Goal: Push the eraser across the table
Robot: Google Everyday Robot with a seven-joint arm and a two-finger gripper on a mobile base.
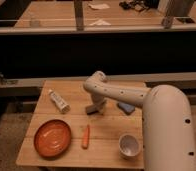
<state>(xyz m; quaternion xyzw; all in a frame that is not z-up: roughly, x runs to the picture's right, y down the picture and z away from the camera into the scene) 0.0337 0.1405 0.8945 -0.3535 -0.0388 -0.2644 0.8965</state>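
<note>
My gripper is down near the middle of the table, fingers pressed together. The one eraser lies right at its tip. From there, one blue block sits at 3 o'clock, one cup at 5, one orange stick at 6, one orange plate at 8, and one white tube at 10, its label unreadable.

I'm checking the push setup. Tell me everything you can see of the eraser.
The eraser is a small, flat, dark grey-brown block lying near the middle of the wooden table, between the white tube and the blue block. All but its right end shows: the shut gripper stands over it, seemingly touching it. Material unclear.
</note>
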